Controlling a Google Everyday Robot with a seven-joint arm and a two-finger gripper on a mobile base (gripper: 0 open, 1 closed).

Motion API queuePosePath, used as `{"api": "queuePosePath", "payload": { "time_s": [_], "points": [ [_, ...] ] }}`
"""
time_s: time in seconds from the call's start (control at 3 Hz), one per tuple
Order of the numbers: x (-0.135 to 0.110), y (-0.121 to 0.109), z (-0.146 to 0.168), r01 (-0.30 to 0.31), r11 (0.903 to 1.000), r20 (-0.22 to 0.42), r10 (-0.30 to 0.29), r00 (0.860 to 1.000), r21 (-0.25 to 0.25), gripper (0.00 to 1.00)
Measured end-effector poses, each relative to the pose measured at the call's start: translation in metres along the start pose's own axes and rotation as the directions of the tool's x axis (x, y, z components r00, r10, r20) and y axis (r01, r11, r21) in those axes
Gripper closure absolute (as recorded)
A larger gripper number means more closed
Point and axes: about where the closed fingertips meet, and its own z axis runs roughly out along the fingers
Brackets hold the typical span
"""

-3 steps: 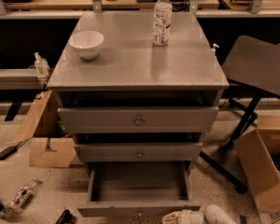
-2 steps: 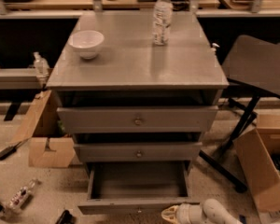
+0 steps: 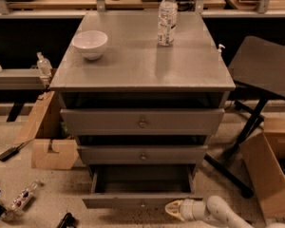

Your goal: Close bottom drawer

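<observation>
The grey three-drawer cabinet (image 3: 141, 70) stands in the middle of the camera view. Its bottom drawer (image 3: 141, 201) is pulled out, showing a plain grey inside, with a small knob at the centre of its narrow front panel. The two drawers above it are nearly shut. My gripper (image 3: 173, 209), cream-coloured on a white arm coming from the lower right, sits right in front of the bottom drawer's front panel, just right of the knob, at or very near the panel.
A white bowl (image 3: 90, 43) and a water bottle (image 3: 166, 18) stand on the cabinet top. A black folding table (image 3: 263, 75) and a cardboard box (image 3: 270, 175) are to the right. Another cardboard box (image 3: 50, 141) and small items lie on the floor at left.
My gripper has moved forward at the bottom drawer's front, right of the knob. The view has shifted slightly. The drawer stays pulled out.
</observation>
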Motion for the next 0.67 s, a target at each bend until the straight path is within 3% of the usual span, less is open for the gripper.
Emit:
{"api": "queuePosePath", "payload": {
  "time_s": [0.33, 0.67],
  "points": [
    [0.0, 0.001, 0.0, 0.0, 1.0, 0.0, 0.0, 1.0, 0.0, 1.0],
    [-0.001, -0.033, 0.005, -0.004, 0.9994, -0.007, 0.004, 1.0, 0.034, 1.0]
  ]
}}
